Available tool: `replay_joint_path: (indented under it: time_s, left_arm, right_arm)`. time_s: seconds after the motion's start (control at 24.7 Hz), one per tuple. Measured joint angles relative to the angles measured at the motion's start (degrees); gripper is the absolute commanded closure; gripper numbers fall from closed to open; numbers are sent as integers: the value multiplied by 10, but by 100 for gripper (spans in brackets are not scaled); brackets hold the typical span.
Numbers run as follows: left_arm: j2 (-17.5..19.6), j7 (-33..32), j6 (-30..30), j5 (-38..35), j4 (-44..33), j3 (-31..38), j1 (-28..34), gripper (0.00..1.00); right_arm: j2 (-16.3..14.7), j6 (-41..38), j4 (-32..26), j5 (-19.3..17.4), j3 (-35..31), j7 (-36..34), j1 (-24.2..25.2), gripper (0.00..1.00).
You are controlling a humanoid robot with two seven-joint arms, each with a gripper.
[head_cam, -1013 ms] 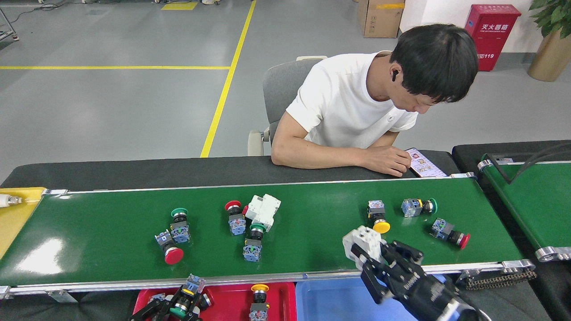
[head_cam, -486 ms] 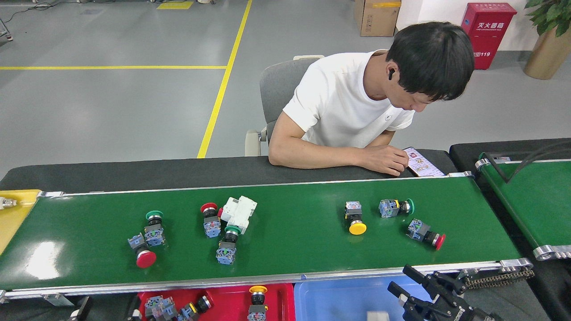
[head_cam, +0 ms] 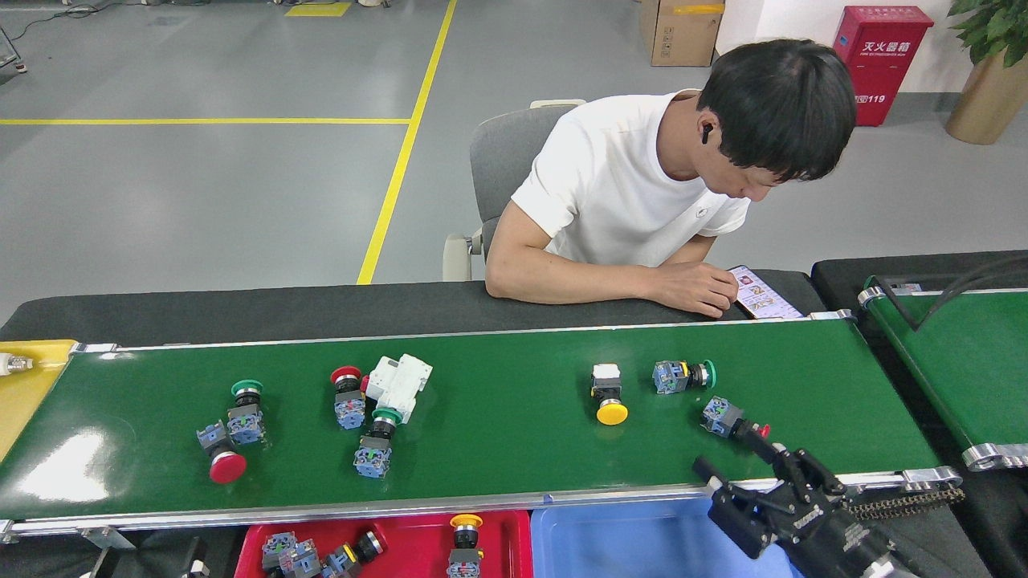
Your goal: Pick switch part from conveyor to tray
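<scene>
Presently your right claw [head_cam: 739,466] stood wide, holding nothing, over the near rail of the conveyor [head_cam: 498,449], tips just beside a red-capped switch [head_cam: 727,419]. Yellow switch [head_cam: 608,393]: mid-belt. Tray [head_cam: 409,538]: below the rail, several switches inside. Your left claw: fingertips just in view at the bottom left edge.

The red tray [head_cam: 418,526] and blue bin [head_cam: 610,534] run off the bottom edge. The right hand [head_cam: 743,461] is just beside the red cap of the nearest switch [head_cam: 721,417]. The left hand's fingertips show at the bottom left edge.
</scene>
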Motion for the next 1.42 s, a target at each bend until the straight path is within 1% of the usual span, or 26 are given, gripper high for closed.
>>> replay_joint_path:
  time_s: [0.08, 0.16, 0.28, 0.36, 0.45, 0.53, 0.61, 0.65, 0.69, 0.77, 0.85, 0.89, 0.93, 0.97, 1.01, 1.05, 1.09, 1.13, 1.22, 1.26, 1.3, 1.42]
  left_arm:
    - [-1, -5, 3, -26, 28, -6, -39, 0]
    - [0, -7, 4, -36, 55, -6, -71, 0]
    - [4, -9, 5, -39, 103, -8, -110, 0]
    - [16, -9, 5, -40, 138, -8, -132, 0]
    - [29, -10, 6, -50, 187, -11, -166, 0]
    - [38, -10, 7, -60, 246, -15, -216, 0]
    - [52, -12, 7, -62, 307, -18, -262, 1]
    - [61, -12, 7, -62, 334, -19, -279, 3]
    - [71, -11, 7, -62, 360, -24, -296, 11]
    - [90, -8, 11, -62, 401, -41, -324, 28]
    - [99, -5, 13, -62, 419, -52, -338, 58]
    - [101, -3, 15, -62, 422, -55, -340, 71]
    - [102, -2, 15, -62, 423, -58, -341, 78]
    - [102, -1, 13, -61, 423, -61, -341, 82]
    - [102, 0, 11, -60, 423, -64, -341, 83]
    - [102, 0, 9, -59, 421, -65, -340, 84]
    - [100, 3, 6, -58, 415, -67, -337, 84]
    - [97, 7, 5, -54, 403, -67, -329, 84]
    - [92, 14, 2, -36, 351, -69, -295, 84]
    - [92, 16, -1, -23, 315, -69, -269, 84]
    - [92, 16, -5, -10, 267, -69, -236, 84]
    - [85, 17, -12, -2, 134, -70, -135, 84]
  right_arm:
    - [-10, 20, 0, 4, 0, 0, 17, 4]
    - [-23, 29, 0, 4, -1, 1, 32, 4]
    - [-25, 31, 0, 4, -21, 1, 34, 4]
    - [-25, 34, 0, 4, -32, 1, 34, 4]
    - [-25, 35, 0, 4, -34, -3, 34, 4]
    - [-24, 32, 0, 7, -29, -4, 32, 4]
    - [-10, 32, 0, 14, -6, -5, 22, 4]
    - [1, 35, 1, 18, 12, -4, 11, 4]
    - [10, 36, 4, 24, 32, 3, -6, 5]
    - [25, 41, 24, 49, 69, 16, -39, 5]
    - [51, 58, 57, 73, 104, 24, -74, 5]
    - [58, 68, 75, 86, 120, 26, -91, 5]
    - [63, 82, 95, 99, 138, 28, -107, 5]
    - [65, 94, 115, 108, 156, 29, -123, 5]
    - [65, 110, 134, 114, 173, 30, -137, 6]
    - [66, 124, 147, 116, 186, 30, -147, 10]
    - [67, 136, 161, 117, 202, 30, -157, 17]
    - [68, 143, 168, 118, 214, 30, -163, 28]
    - [68, 151, 175, 118, 226, 31, -169, 54]
    - [68, 154, 176, 118, 229, 31, -170, 70]
    - [68, 155, 176, 117, 232, 30, -171, 77]
    - [68, 153, 176, 115, 238, 29, -172, 84]
